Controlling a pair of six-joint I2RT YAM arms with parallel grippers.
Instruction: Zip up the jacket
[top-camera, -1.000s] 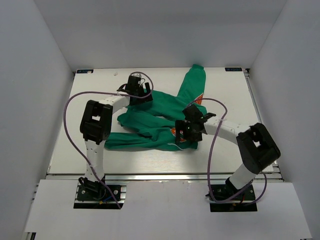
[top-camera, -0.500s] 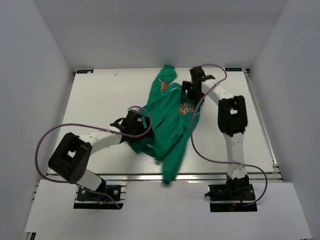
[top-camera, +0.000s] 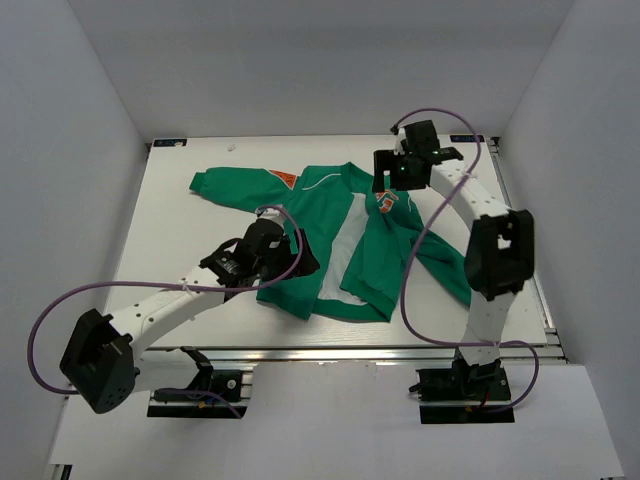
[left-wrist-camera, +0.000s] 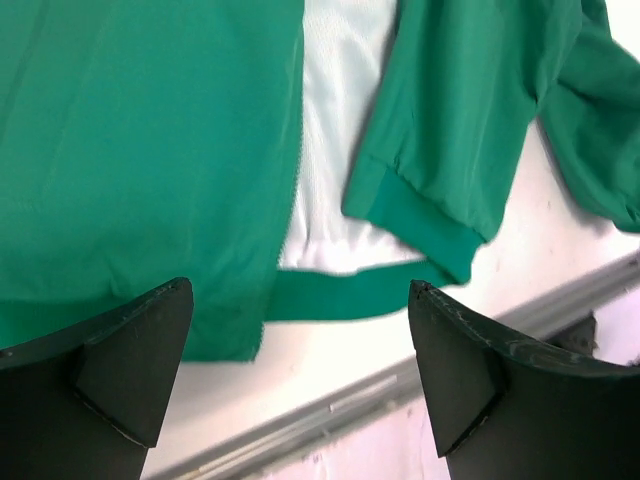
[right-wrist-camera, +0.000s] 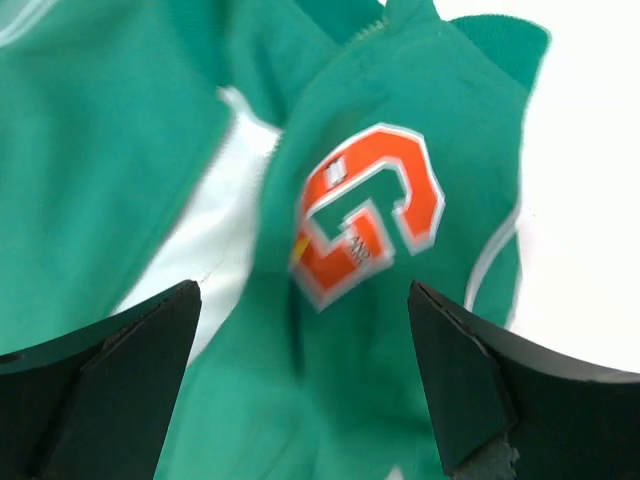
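jacket (top-camera: 330, 215) lies flat on the table (top-camera: 180, 270), front up, collar at the far side, hem toward the near edge. front unzipped: a strip of pale lining (top-camera: 341, 262) shows between the two panels, widening toward the hem. one sleeve runs out to the far left, the other lies along the right side.

left gripper (left-wrist-camera: 298, 295) hangs over the hem corner, jaws wide, nothing between them. right gripper (right-wrist-camera: 300, 290) hangs over the g patch (right-wrist-camera: 370, 210) near the collar, jaws wide, also holding nothing.

risks, as judged:
- zipper slider and bottom pin not visible in any view; a blind pinch at the hem would take cloth, not hardware.
- the right panel's hem band sits right at the bottom of the opening; it could get caught in the grasp or pulled into the teeth.
- panels spread at the hem; unless brought together first, the teeth cannot start.
- hem lies near the table's front edge; a pull toward the bases could drag it over.
- smooth table, light fabric: pulling with one end unpinned would bunch the jacket.

containers: none in view.
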